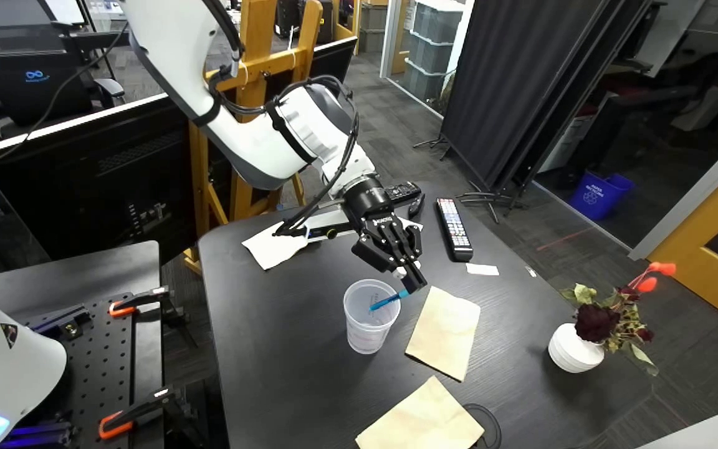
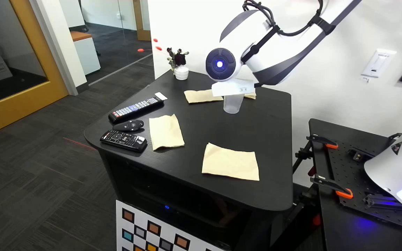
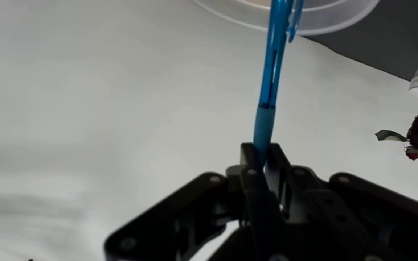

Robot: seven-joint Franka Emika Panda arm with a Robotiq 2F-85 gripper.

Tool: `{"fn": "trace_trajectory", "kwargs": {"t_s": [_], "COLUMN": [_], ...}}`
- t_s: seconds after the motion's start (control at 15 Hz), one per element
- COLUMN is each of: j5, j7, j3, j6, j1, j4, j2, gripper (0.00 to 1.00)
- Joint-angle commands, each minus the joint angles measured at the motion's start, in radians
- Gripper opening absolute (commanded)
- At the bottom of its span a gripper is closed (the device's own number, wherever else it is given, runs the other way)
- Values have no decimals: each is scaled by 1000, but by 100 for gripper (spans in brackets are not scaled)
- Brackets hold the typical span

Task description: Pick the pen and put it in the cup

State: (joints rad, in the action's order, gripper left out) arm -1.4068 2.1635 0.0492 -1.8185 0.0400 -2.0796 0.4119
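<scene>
While the black two-fingered tool [image 3: 262, 154] is clamped on the opaque teal end of a slim, translucent blue pen [image 3: 270, 81], the pen's clip end slants across the mouth of a round, tapered cup [image 1: 366, 338] of whitish translucent plastic; whether it dips below the rim cannot be told. The cup stands upright on the dark, round-cornered worktop [image 2: 257, 129], nearer the edge along the white wall [image 2: 337, 76] than the opposite edge. A creased tan rectangular sheet [image 1: 443, 330] lies just beside it, and a second sheet [image 1: 421, 418] toward the wall-side edge. At the corner farthest from wall and white robot base [image 2: 401, 164] cluster a long black remote [image 2: 136, 109] with pale buttons, a small rounded black control [image 2: 128, 125] and a shorter black remote [image 2: 124, 140]. A third sheet [image 2: 166, 132] is near them, a fourth sheet [image 2: 230, 162] near the base-side corner away from the wall. By the wall-side corner away from the base stands a ribbed white pot [image 1: 576, 349] with dark red flowers [image 1: 597, 321]. In an exterior view the white robot arm [image 2: 281, 52] hides the tool, the pen and the cup's mouth.
</scene>
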Motion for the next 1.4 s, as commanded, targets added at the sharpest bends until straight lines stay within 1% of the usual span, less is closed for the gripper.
{"fn": "trace_trajectory", "kwargs": {"t_s": [0.0, 0.27, 0.33, 0.4, 0.47, 0.73, 0.87, 0.93, 1.0, 1.33], "j5": [31, 55, 62, 66, 72, 81, 79, 77, 77, 78], "j7": [-26, -16, -17, -15, -14, -6, 1, 6, 7, 13], "j3": [9, 16, 17, 18, 18, 19, 19, 19, 19, 24], "j6": [0, -1, 0, -1, -1, -1, 2, 4, 5, 4], "j1": [3, 6, 7, 9, 10, 16, 19, 21, 22, 30], "j4": [3, -3, -4, -6, -8, -19, -28, -34, -39, -74], "j2": [12, 22, 22, 21, 19, 7, -6, -14, -23, -73], "gripper": [3, 3, 36, 37, 44, 75, 88, 97, 100, 100]}}
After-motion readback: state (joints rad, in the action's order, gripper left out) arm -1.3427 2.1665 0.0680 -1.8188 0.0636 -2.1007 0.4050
